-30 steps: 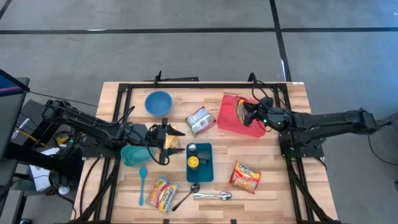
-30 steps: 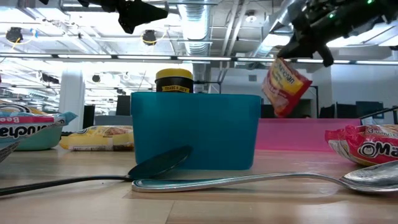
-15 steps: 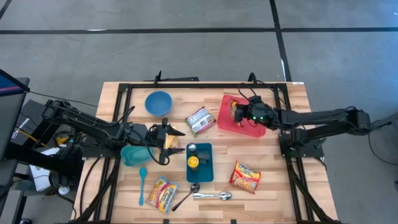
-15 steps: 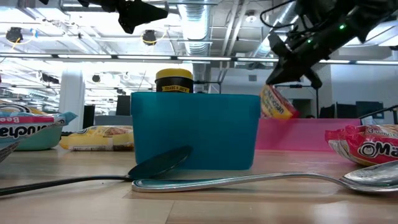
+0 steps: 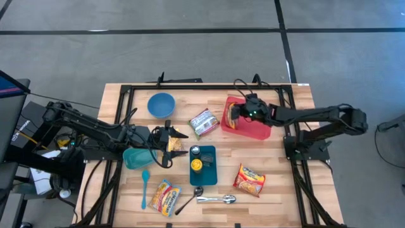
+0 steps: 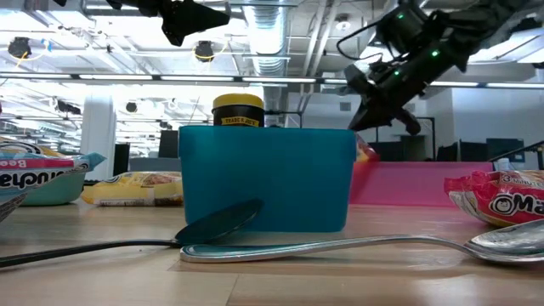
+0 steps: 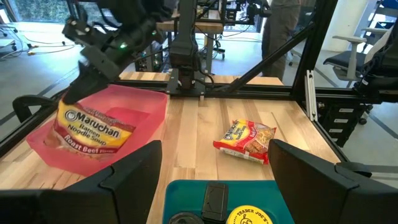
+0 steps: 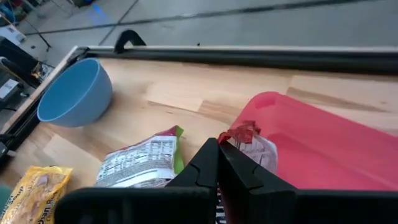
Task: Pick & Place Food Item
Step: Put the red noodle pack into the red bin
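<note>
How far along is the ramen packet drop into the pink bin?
Done: pickup and carry. In hand: the right gripper, shut on the Maruchan ramen packet, holds it at the pink bin. Left: release. The left gripper waits open by the teal container.

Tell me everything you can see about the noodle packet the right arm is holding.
The noodle packet is a crinkly plastic soup pouch, red at the top and yellow-orange below, printed Maruchan Noodle Soup, Roast Beef. The right pincer is shut on its top edge, whose red crimped seam sticks out beyond the fingers in the right wrist view. It hangs tilted inside the pink tray, its lower part behind the tray's wall. Whether it touches the tray cannot be told.
</note>
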You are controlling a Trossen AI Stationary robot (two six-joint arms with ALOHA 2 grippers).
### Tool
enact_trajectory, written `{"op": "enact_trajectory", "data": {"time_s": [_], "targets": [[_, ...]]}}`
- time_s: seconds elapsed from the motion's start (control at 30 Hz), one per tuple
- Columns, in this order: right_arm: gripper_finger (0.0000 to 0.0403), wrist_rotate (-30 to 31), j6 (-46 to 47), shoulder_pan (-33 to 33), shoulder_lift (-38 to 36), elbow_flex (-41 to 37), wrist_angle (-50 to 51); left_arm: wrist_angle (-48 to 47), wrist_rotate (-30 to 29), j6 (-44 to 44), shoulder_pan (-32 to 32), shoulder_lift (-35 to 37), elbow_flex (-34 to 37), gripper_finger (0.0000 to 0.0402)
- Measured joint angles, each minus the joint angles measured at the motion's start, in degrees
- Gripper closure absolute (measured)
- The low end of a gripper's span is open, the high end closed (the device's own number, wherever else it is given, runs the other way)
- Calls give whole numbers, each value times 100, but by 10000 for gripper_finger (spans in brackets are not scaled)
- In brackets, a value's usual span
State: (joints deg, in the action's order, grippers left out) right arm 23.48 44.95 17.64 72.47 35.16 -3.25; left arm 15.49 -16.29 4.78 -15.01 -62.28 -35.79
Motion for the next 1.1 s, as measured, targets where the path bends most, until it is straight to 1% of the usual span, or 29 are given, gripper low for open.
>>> {"op": "enact_trajectory", "data": {"time_s": [0.07, 0.33, 0.6, 0.93, 1.0, 1.1], "targets": [[403, -138, 57, 115, 163, 114, 105, 0, 0, 0, 0, 0, 0, 112], [403, -367, 76, 460, 769, 475, 318, 0, 0, 0, -1, 0, 1, 112], [403, -721, 116, 686, 1282, 757, 331, 0, 0, 0, 0, -1, 2, 112], [402, -721, 26, 692, 1210, 797, 328, -2, 0, 0, 0, -1, 1, 112], [395, -721, 21, 692, 1190, 797, 330, -2, 1, 0, 0, 0, 0, 112], [372, -721, 9, 692, 1186, 797, 328, -2, 1, 0, -2, -1, 1, 112]]}}
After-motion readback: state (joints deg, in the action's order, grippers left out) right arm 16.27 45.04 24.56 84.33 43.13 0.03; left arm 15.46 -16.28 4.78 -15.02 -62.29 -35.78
